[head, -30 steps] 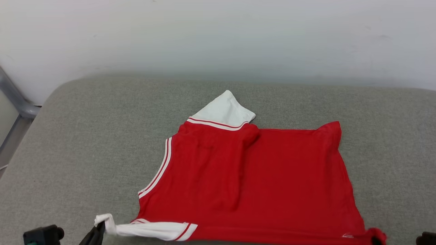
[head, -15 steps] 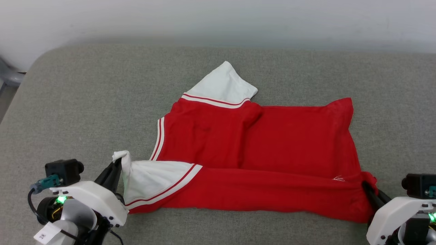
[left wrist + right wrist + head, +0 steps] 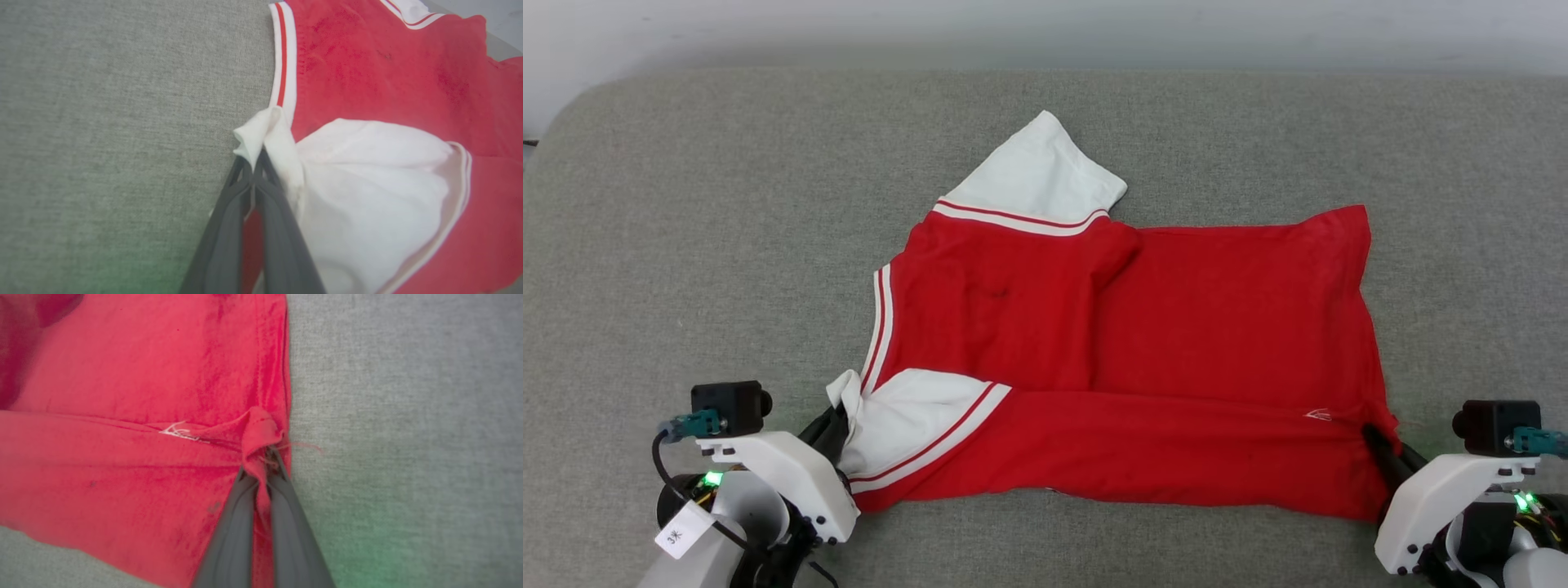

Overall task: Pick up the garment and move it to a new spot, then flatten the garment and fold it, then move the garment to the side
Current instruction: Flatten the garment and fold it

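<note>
The garment (image 3: 1176, 327) is a red shirt with white sleeves and striped trim, lying spread on the grey cushion (image 3: 686, 245). Its near edge is folded up over the body. My left gripper (image 3: 837, 416) is shut on the tip of the near white sleeve (image 3: 261, 134), at the shirt's lower left. My right gripper (image 3: 1376, 437) is shut on the red hem corner (image 3: 261, 433) at the lower right. The other white sleeve (image 3: 1037, 175) points toward the back. A small white logo (image 3: 1316, 415) shows near the right corner.
The grey cushion runs wide on both sides of the shirt and ends at a rounded back edge (image 3: 1045, 73) against a pale wall (image 3: 1045, 28). Bare cushion lies left of the shirt (image 3: 102, 122) and right of it (image 3: 408, 416).
Both grippers have carried the near edge of the shirt away from me, folding it over the body. The head camera has tilted down, so the whole scene sits higher in the picture.
</note>
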### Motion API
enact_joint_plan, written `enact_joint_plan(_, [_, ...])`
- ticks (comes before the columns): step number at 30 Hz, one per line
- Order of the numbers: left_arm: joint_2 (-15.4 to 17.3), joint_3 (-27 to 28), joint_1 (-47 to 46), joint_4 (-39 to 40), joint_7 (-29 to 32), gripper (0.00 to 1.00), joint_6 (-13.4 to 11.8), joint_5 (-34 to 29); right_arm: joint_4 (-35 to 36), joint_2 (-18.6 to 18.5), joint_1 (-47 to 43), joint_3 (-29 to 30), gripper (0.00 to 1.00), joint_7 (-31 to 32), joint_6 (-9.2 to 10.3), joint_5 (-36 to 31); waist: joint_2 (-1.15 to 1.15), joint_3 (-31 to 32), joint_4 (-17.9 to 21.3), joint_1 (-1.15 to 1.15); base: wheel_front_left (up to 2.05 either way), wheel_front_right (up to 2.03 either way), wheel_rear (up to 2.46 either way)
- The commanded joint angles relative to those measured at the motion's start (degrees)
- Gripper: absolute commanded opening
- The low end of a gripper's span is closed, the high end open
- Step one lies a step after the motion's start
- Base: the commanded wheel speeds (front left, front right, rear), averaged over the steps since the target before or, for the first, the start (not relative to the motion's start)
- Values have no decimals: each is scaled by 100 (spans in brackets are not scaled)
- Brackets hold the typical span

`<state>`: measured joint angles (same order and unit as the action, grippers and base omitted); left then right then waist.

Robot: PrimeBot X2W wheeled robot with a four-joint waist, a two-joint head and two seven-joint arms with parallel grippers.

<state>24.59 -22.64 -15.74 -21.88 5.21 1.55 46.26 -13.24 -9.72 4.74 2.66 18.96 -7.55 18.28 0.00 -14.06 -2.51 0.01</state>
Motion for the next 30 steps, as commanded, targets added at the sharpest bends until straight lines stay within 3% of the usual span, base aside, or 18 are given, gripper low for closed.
enact_joint_plan(1, [-66, -58, -17, -72, 53, 0, 49, 52, -188, -22, -18, -71, 0, -32, 13, -3, 0, 57, 18, -1, 0, 0, 0])
enact_joint_plan(2, [-89, -70, -21, -121, 78, 0, 54, 71, -230, -37, 11, -109, 0, -92, 12, -6, 0, 91, 21, -1, 0, 0, 0])
enact_joint_plan(3, [-84, -90, -18, -186, 125, 14, 26, 67, -257, -29, 45, -138, 45, -152, 12, 32, 0, 136, 25, -1, 0, 0, 0])
enact_joint_plan(4, [-74, -113, -18, -237, 170, 60, -8, 44, -289, -44, 59, -157, 95, -225, 12, 28, 0, 178, 28, -1, 0, 0, 0])
enact_joint_plan(5, [-79, -90, -19, -288, 170, 100, -62, 51, -344, -52, 75, -182, 100, -244, 12, 58, 0, 228, 31, -1, 0, 0, 0])
enact_joint_plan(14, [91, 148, 5, -383, -166, 100, -557, -119, -80, 29, 199, -44, 100, -1819, 10, -128, 0, 737, 22, -1, 0, 0, 0])
enact_joint_plan(19, [378, 211, 107, -275, -52, 100, -714, -178, 185, 145, 15, 74, 100, -2206, 10, -379, 0, 984, 69, -1, 0, 0, 0])
enact_joint_plan(23, [652, 244, 143, 101, 424, 100, -650, 18, 494, 270, -216, 253, 100, -2189, 10, -496, 0, 1104, 96, -1, 0, 0, 0])
enact_joint_plan(25, [823, 135, 251, 374, 972, 100, -510, 179, 642, 343, -322, 309, 100, -2142, 10, -536, 0, 1141, 111, -1, 0, 0, 0])
enact_joint_plan(30, [1140, 181, 388, 1149, 1960, 100, -615, 608, 885, 463, -522, 415, 100, -1980, 10, -565, 0, 1138, 166, -1, 0, 0, 0])
